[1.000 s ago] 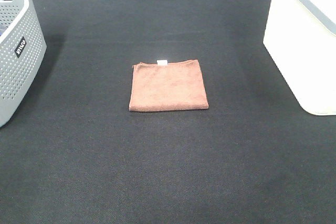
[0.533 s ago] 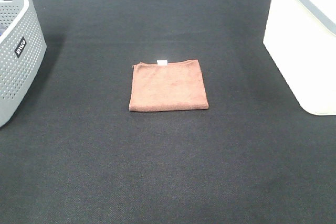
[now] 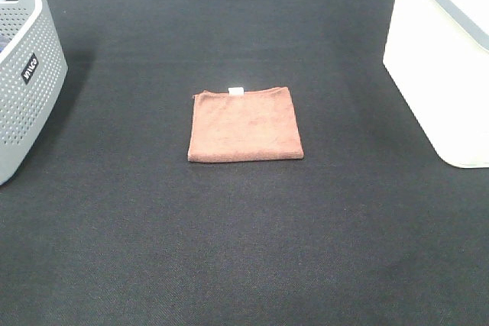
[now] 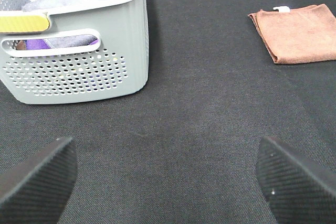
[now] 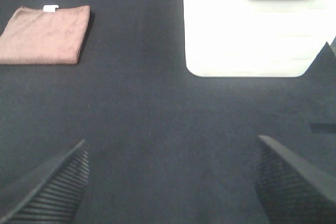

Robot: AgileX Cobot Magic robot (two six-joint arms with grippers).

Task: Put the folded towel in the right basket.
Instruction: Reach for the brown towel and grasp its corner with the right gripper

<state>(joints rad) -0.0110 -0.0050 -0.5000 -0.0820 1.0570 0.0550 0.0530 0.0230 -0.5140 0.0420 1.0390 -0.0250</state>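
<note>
A folded brown towel [image 3: 244, 125] with a small white tag lies flat in the middle of the black table. It also shows in the left wrist view [image 4: 297, 40] and the right wrist view [image 5: 46, 34]. The white right basket [image 3: 447, 59] stands at the right edge and shows in the right wrist view [image 5: 253, 27]. My left gripper [image 4: 168, 182] is open and empty over bare cloth, short of the towel. My right gripper [image 5: 170, 182] is open and empty over bare cloth, short of the white basket. Neither gripper shows in the exterior high view.
A grey perforated basket [image 3: 23, 74] stands at the left edge; in the left wrist view [image 4: 79, 72] it holds several cloths. The black table cloth [image 3: 244, 250] covers the whole surface.
</note>
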